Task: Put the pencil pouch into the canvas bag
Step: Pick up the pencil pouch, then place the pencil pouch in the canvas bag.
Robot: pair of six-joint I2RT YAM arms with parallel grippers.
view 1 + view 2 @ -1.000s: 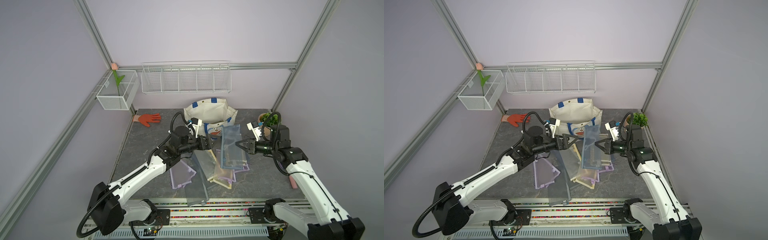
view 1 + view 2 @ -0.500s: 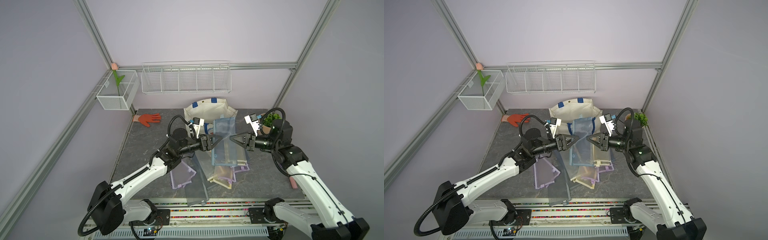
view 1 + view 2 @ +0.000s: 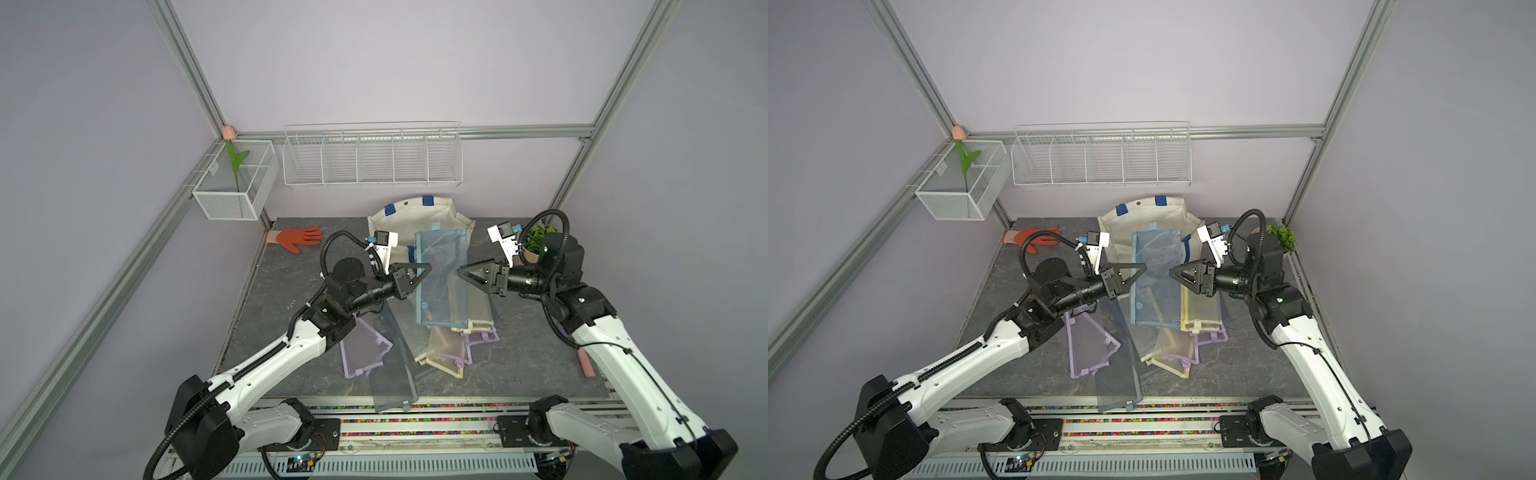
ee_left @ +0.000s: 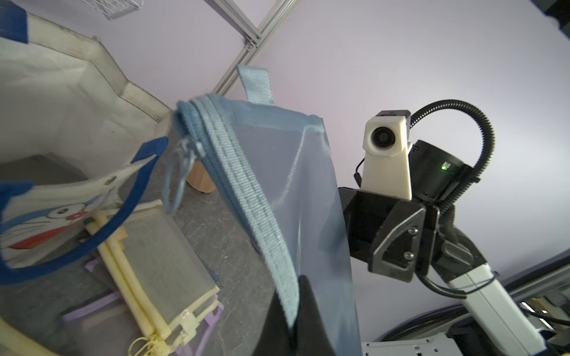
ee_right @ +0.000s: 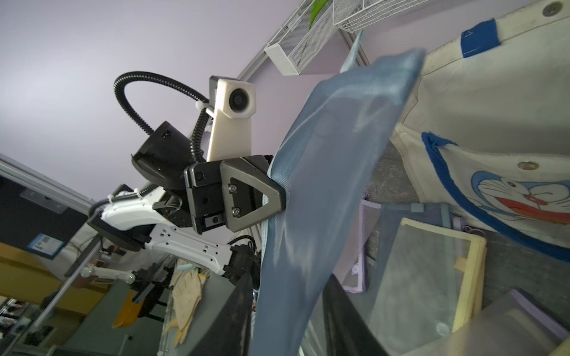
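A blue mesh pencil pouch (image 3: 440,282) (image 3: 1156,282) hangs upright in the air between both arms, just in front of the canvas bag (image 3: 415,208) (image 3: 1142,210). My left gripper (image 3: 428,268) (image 4: 297,283) is shut on the pouch's zipper edge (image 4: 246,185). On the pouch's other side, my right gripper (image 3: 459,272) (image 5: 290,276) is open, its fingers standing apart on either side of the mesh (image 5: 333,172). The bag stands open at the back, and its cat face (image 5: 509,194) faces the pile.
Several cream, purple and grey mesh pouches (image 3: 457,328) lie piled on the dark table below the arms; one grey pouch (image 3: 395,382) overhangs the front edge. An orange glove (image 3: 297,239) lies back left and a potted plant (image 3: 536,241) back right. Wire baskets (image 3: 374,160) hang on the wall.
The right arm carried the blue pouch up and leftwards in front of the bag. The left gripper came in and shut on its edge, and the right gripper opened.
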